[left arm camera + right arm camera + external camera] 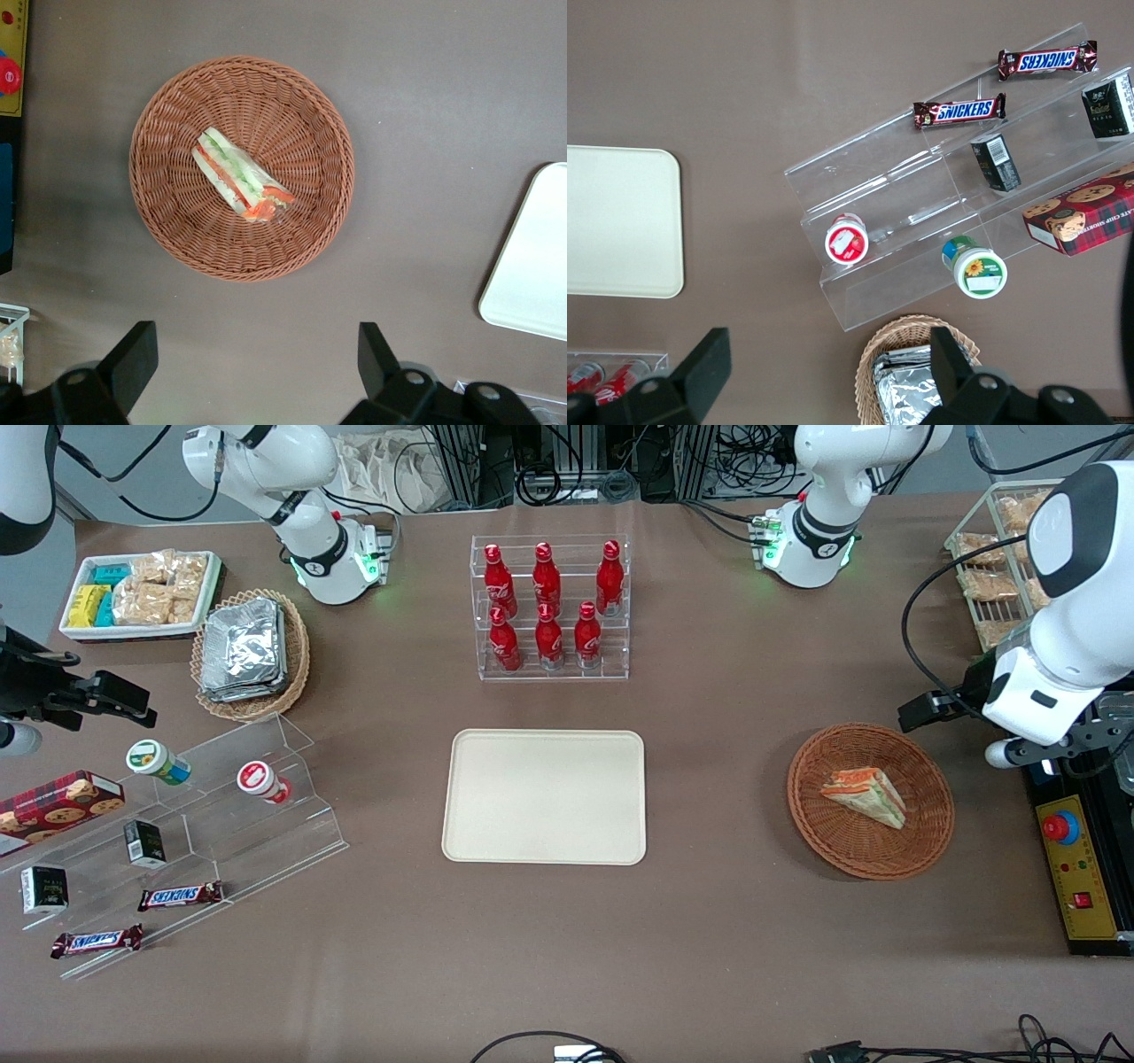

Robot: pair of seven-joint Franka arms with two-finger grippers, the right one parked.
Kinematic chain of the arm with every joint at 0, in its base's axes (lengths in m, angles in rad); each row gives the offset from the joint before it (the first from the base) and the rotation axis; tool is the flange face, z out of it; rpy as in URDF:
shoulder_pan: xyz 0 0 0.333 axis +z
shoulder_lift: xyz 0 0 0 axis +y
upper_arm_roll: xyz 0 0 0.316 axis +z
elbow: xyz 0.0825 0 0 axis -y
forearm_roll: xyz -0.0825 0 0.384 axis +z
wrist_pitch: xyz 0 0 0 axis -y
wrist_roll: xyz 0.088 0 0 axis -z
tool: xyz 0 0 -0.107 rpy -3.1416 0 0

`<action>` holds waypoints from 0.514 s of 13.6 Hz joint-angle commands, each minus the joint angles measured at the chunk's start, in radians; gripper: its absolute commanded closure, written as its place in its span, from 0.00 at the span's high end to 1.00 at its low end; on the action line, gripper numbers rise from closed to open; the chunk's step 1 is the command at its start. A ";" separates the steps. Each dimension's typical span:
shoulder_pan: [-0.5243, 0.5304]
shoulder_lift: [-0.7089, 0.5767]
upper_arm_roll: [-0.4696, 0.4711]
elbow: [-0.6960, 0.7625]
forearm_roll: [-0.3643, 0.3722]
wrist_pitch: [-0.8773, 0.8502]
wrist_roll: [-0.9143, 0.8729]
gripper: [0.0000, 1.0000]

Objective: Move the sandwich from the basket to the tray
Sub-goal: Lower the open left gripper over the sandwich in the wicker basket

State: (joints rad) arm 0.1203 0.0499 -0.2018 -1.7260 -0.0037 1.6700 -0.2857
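Note:
The sandwich [864,795] [241,175], a pale wedge with orange-red and green layers, lies in the middle of the round reddish-brown wicker basket [871,859] [177,239]. The cream tray [545,795] [532,266] lies flat and bare at the table's centre, toward the parked arm from the basket. My left gripper [921,713] [255,354] hangs high above the table, beside the basket's rim toward the working arm's end and farther from the front camera than the sandwich. It is open, its fingers wide apart with only bare table showing between them.
A clear rack of red bottles [551,607] stands farther from the front camera than the tray. A control box with a red button [1076,868] sits beside the basket at the working arm's end. Acrylic snack shelves [177,841] and a foil-packet basket [251,654] lie toward the parked arm's end.

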 commanded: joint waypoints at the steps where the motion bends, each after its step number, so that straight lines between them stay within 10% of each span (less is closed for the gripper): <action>1: -0.001 0.021 -0.002 0.034 0.008 -0.027 0.005 1.00; 7: 0.006 0.126 0.005 0.016 0.025 0.009 -0.188 1.00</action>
State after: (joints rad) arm 0.1246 0.1315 -0.1929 -1.7218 0.0030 1.6709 -0.3741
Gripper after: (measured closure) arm 0.000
